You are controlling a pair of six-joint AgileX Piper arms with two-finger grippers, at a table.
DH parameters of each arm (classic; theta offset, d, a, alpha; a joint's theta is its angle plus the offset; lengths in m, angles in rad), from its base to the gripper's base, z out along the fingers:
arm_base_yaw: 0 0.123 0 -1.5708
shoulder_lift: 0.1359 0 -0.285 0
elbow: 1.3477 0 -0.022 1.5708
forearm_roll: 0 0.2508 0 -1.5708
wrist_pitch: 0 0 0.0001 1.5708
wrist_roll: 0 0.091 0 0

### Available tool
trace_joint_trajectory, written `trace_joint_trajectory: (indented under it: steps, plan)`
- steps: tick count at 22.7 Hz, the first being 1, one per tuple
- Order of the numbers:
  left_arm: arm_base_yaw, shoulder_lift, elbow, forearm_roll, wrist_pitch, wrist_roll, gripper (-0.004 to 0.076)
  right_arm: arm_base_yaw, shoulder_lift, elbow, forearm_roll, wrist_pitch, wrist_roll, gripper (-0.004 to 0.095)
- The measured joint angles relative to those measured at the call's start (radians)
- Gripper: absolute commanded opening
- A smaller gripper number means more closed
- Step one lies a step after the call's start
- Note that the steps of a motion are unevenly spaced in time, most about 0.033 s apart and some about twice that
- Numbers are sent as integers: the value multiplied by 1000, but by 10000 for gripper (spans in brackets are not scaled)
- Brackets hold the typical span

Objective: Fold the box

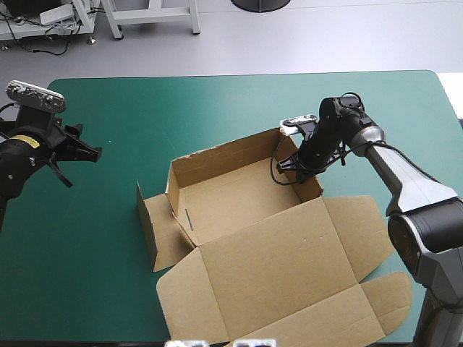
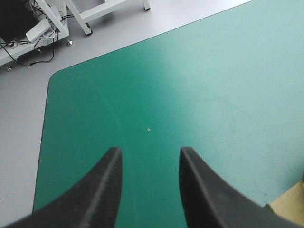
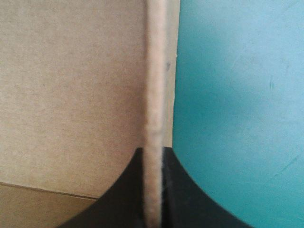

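Near the middle of the teal-green cover (image 1: 217, 108) I saw the box (image 1: 239, 206) as an open tray, walls raised, its lid (image 1: 289, 282) flat toward the near edge. My right gripper (image 3: 153, 156) was clamped on the tray's right wall; my left gripper (image 2: 148, 159) hung with jaws parted, well apart, by the cover's left edge

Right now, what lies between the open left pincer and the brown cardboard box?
Only bare teal-green table cover: the high view shows the left pincer apart from the brown cardboard box, with nothing on that stretch but one tiny pale speck.
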Motion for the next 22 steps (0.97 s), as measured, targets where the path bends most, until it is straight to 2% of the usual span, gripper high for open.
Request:
trace_joint_trajectory:
  steps: [4,5,7,10,13,20,22]
  plan:
    - [0,0,0,-1,-2,0,279,-75,-20,8,87,2,16,-25]
    - [0,0,0,-11,-4,0,279,-136,-51,9,127,2,16,-25]
    - [0,0,0,-43,-6,20,279,-200,-117,24,121,-8,23,-25]
    - [0,0,0,-60,-7,35,279,-215,-196,80,94,-13,32,-25]
    - [0,0,0,-71,-9,43,279,-214,-284,219,86,-11,27,-25]
    - [0,0,0,-125,-4,71,282,-214,-303,363,116,-115,6,-25]
    - [0,0,0,-135,3,78,312,-214,-303,366,131,-119,-23,-25]
